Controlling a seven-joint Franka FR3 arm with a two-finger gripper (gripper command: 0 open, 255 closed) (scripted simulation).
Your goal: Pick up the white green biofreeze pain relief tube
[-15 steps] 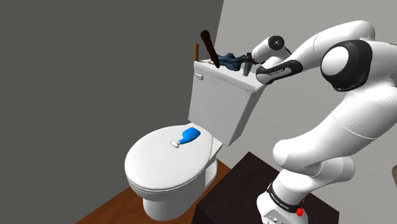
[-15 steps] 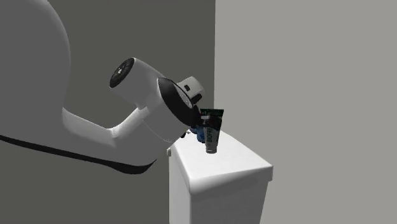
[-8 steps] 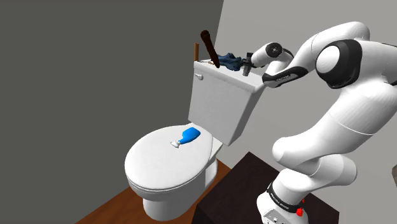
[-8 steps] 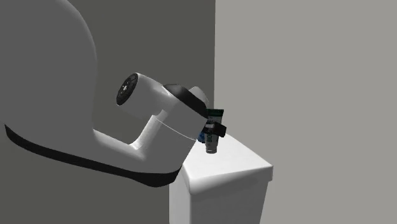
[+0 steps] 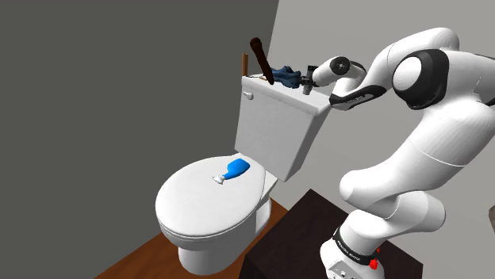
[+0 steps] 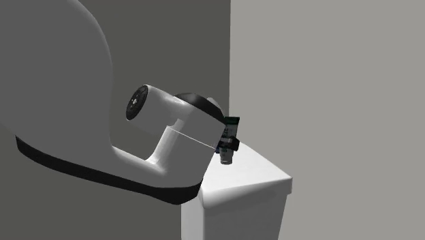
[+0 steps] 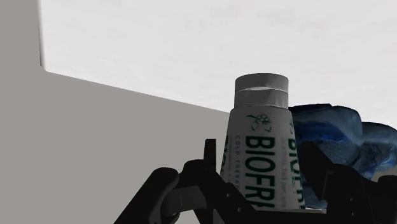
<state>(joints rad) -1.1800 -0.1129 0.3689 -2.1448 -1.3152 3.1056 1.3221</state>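
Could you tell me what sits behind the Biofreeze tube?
A crumpled blue thing lies just behind the Biofreeze tube on the tank lid; the tube covers its near side.

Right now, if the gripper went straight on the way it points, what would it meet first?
The white and green Biofreeze tube, standing cap-down on the toilet tank lid between the gripper's open fingers. Depth beyond it is unclear.

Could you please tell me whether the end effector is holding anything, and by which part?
No: the end effector holds nothing yet; its open fingers are around the tube's printed body, one finger on each side, clear of the cap.
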